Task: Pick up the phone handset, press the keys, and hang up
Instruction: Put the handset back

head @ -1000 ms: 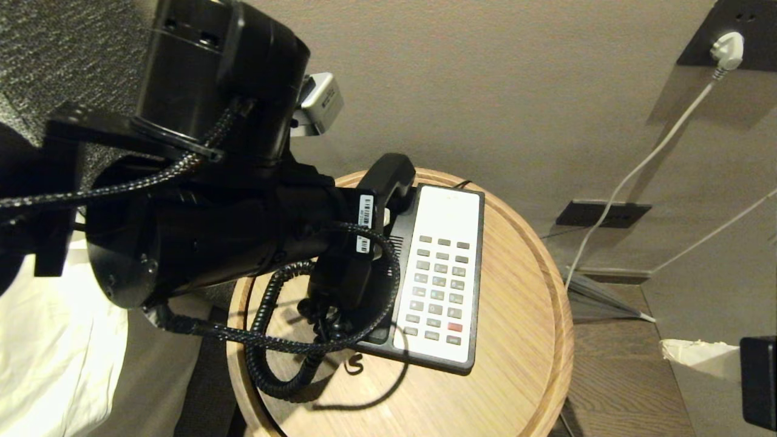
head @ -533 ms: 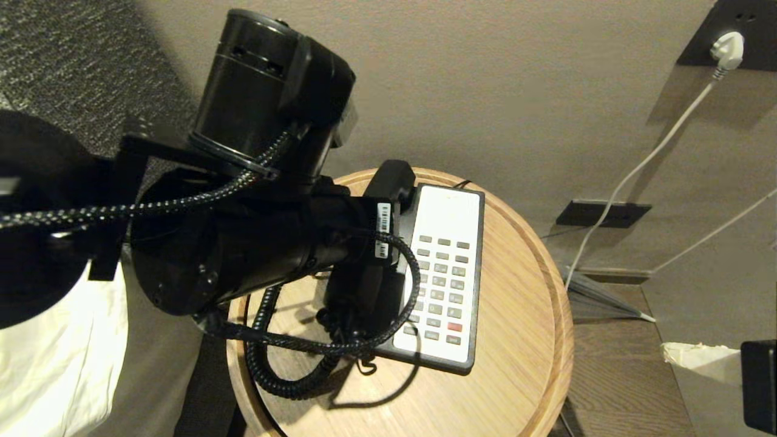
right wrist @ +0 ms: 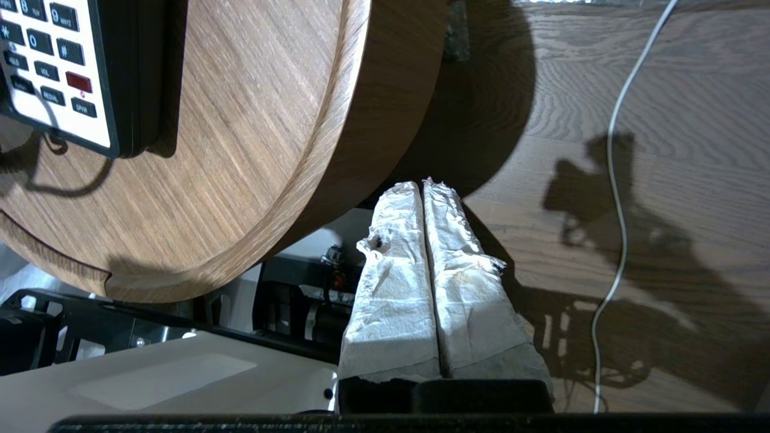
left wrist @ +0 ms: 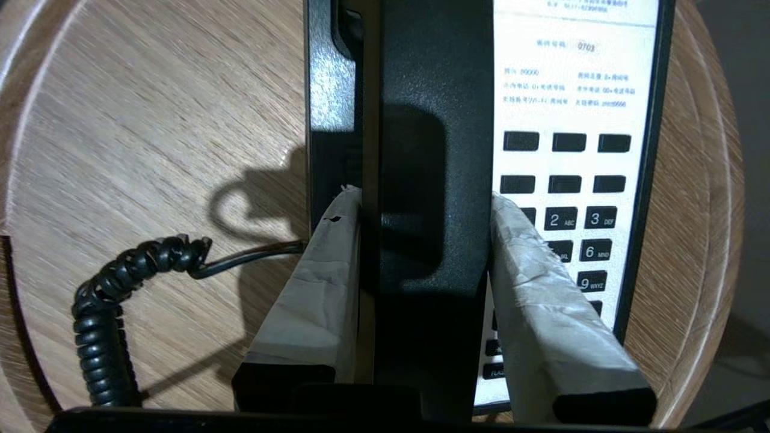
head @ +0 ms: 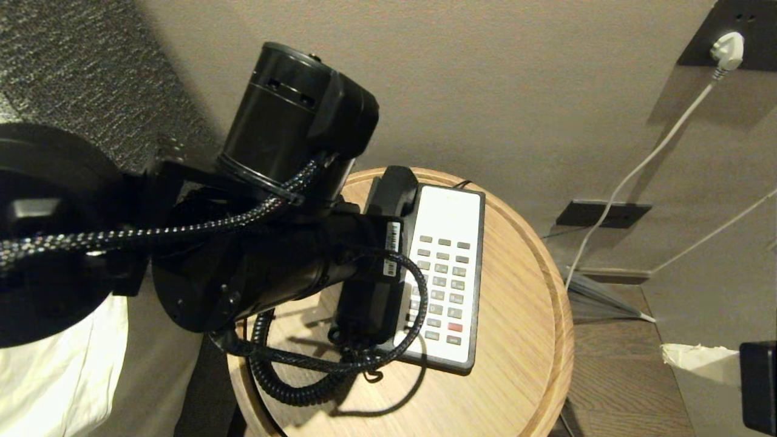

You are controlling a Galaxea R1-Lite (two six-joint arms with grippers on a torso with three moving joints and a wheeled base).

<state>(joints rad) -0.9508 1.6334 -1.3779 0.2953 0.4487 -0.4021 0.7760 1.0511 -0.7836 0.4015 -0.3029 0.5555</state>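
Two hands | left hand (left wrist: 421, 198) clamps phone handset (left wrist: 430, 120) over phone base (left wrist: 577, 90) | right hand (right wrist: 424, 186) closed, empty

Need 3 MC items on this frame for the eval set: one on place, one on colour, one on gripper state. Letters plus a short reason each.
1. Where does the phone base sit?
A. on the round wooden table
B. on the floor
C. on a bed

2. What colour is the odd key out near the bottom of the keypad?
A. green
B. red
C. yellow

3. What is the left gripper doing?
A. open above the keypad
B. shut on nothing
C. shut on the phone handset

Answers:
1 A: the head view shows the base lying on the wooden tabletop.
2 B: one key is red among grey ones.
3 C: in the left wrist view both padded fingers press the sides of the black handset. The right gripper is shut, low beside the table.
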